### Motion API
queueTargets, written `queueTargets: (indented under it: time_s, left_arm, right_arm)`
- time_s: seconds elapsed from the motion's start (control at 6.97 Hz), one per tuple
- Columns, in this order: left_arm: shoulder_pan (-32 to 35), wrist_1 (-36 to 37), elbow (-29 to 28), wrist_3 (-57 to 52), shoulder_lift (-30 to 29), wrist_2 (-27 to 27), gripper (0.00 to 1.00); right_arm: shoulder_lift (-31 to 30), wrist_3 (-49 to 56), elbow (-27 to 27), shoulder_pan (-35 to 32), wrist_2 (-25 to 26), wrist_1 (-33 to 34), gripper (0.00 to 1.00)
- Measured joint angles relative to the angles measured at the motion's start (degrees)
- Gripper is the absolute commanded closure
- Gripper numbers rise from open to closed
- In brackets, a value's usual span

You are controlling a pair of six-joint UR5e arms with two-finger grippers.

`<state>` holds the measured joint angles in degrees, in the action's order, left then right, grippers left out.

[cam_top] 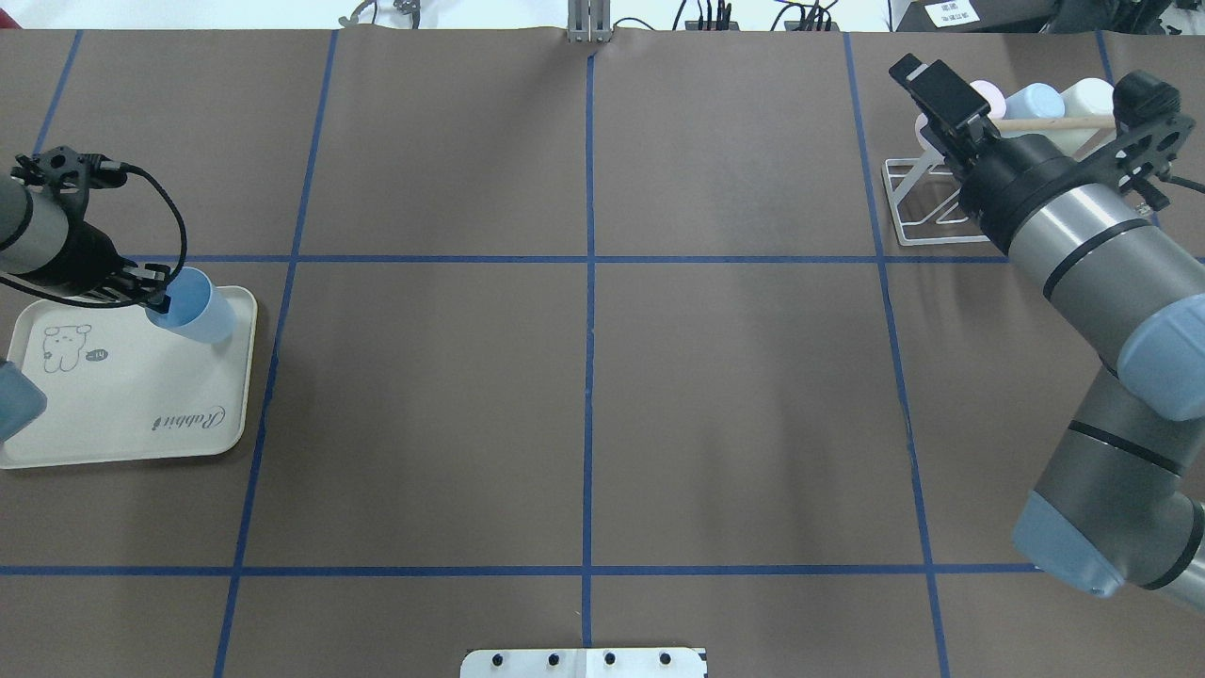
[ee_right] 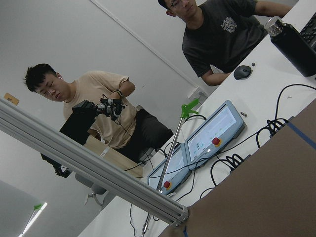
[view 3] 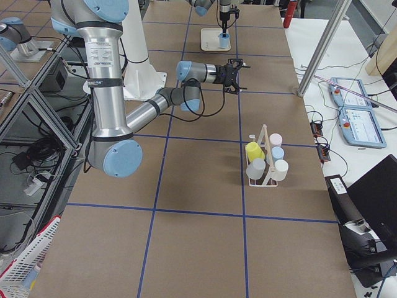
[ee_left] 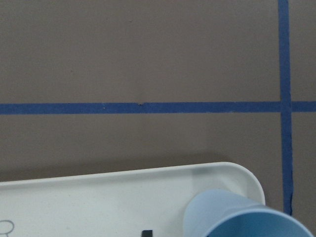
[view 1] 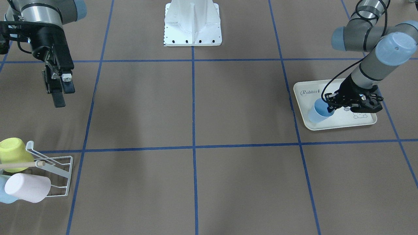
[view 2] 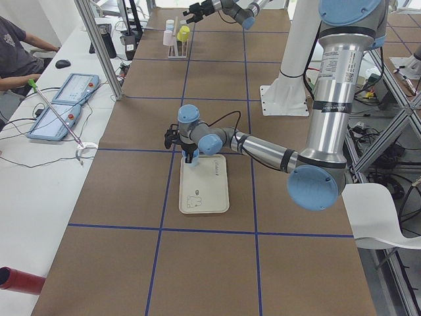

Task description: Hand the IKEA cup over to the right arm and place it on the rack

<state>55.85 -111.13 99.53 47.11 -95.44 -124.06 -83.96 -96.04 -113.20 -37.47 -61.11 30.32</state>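
A light-blue IKEA cup stands at a corner of the cream rabbit-print tray. It also shows in the overhead view and low right in the left wrist view. My left gripper is at the cup's rim. I cannot tell whether its fingers have closed on it. My right gripper hangs open and empty above the table, a short way from the white wire rack with its wooden dowel. In the overhead view the right gripper overlaps the rack.
The rack holds a yellow cup, a pale pink cup and a light-blue one. The white robot base stands at mid table. Operators sit at a side desk beyond the far table edge.
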Motion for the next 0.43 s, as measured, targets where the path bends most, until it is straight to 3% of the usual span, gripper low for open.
queueTargets:
  time_s: [0.43]
  left_arm:
    - [4.4,10.7,8.5,2.0,-2.1,0.2,1.0]
  right_arm:
    - [3.1,-2.5,0.7,1.7,0.0,0.0,0.0]
